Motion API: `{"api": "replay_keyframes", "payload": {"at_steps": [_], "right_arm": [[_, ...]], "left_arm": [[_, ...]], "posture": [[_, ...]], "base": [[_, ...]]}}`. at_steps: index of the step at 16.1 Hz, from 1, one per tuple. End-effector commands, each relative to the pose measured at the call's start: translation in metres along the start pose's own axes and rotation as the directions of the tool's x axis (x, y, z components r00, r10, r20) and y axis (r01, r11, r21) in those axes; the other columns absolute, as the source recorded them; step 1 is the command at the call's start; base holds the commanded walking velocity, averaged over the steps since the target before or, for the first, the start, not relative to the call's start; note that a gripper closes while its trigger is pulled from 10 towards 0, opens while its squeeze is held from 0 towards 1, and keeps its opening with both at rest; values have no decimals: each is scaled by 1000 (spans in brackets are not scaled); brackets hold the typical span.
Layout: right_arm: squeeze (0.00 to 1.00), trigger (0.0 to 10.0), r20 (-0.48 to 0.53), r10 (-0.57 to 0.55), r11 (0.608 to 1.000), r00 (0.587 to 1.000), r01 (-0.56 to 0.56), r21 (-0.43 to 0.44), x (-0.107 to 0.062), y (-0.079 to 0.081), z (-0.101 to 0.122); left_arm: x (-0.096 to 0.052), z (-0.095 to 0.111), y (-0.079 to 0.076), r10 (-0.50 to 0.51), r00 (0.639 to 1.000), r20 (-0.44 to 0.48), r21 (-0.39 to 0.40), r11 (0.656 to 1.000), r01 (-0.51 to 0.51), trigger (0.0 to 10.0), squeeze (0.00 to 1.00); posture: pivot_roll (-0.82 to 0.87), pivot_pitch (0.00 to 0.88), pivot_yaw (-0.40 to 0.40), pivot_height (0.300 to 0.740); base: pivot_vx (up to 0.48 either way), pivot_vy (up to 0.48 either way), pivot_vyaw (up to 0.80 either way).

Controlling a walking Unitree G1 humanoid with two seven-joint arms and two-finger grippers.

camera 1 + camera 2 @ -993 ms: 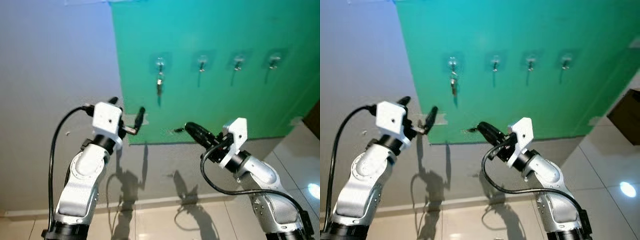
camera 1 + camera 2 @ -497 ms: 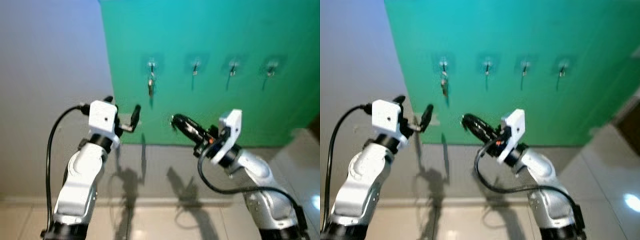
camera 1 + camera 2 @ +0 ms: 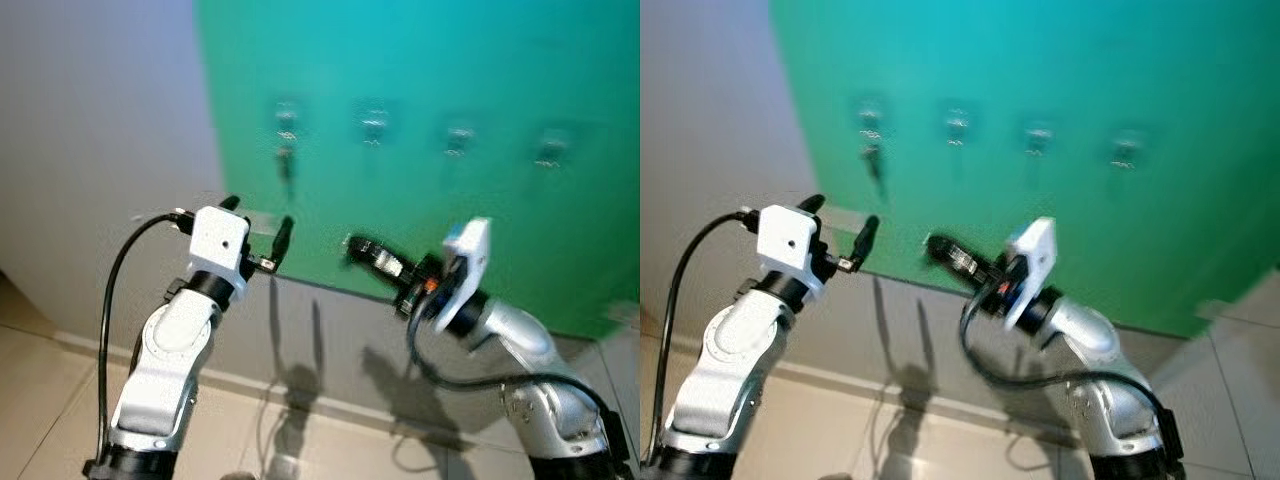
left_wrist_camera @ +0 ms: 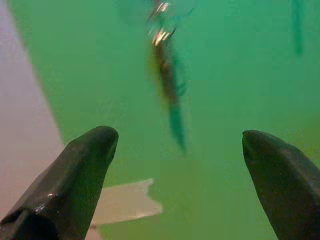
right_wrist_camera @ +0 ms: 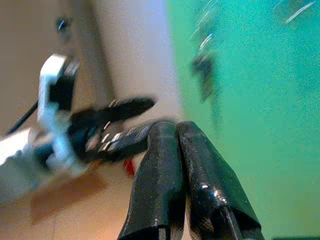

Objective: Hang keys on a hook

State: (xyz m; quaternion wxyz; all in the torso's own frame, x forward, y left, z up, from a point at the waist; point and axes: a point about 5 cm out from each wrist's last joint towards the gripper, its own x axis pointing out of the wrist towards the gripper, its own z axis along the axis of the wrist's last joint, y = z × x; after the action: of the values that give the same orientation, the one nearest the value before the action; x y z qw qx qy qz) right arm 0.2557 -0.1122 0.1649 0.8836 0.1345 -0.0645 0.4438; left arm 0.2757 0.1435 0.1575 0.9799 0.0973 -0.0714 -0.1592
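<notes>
Both silver arms are raised, elbows bent. The left hand [image 3: 258, 228] has its two black fingers spread wide; the right hand [image 3: 357, 247] reaches forward, fingers pressed together.

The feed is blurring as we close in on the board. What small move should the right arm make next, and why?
Probably lift the right gripper up toward the second hook. Its fingers are shut and its tip sits below the hook row on the green panel. The leftmost hook already carries a key. Despite the blur, the right gripper can be seen pinching a key.
</notes>
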Motion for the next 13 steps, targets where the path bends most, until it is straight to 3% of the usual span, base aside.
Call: {"api": "replay_keyframes", "payload": {"at_steps": [1, 5, 8, 11, 13], "right_arm": [[0, 10000, 33, -1, 1000, 999, 1, -6, 5, 2, 7], [0, 10000, 66, -63, 998, 996, 65, -18, 13, -2, 11], [0, 10000, 80, -171, 984, 982, 174, -27, 26, -13, 12], [0, 10000, 127, -237, 971, 963, 240, -9, 34, -22, 22], [0, 10000, 147, -238, 970, 960, 241, -3, 36, -25, 27]], "left_arm": [[1, 6, 8, 6, 1000, 16, 36, 999, -7, 10000, 0], [2, 7, 14, -7, 1000, 25, 65, 998, 6, 10000, 0], [6, 17, 13, -53, 995, 88, 14, 999, 52, 10000, 0], [0, 22, -8, -259, 958, 119, -24, 964, 264, 10000, 0], [-3, 20, -15, -325, 940, 107, -64, 941, 333, 10000, 0]], "posture": [[8, 0, -13, 740], [20, 0, -3, 740], [26, 0, -3, 740], [28, 0, -8, 740], [29, 0, -10, 740]], "base": [[0, 0, 0], [0, 0, 0], [0, 0, 0], [0, 0, 0], [0, 0, 0]]}}
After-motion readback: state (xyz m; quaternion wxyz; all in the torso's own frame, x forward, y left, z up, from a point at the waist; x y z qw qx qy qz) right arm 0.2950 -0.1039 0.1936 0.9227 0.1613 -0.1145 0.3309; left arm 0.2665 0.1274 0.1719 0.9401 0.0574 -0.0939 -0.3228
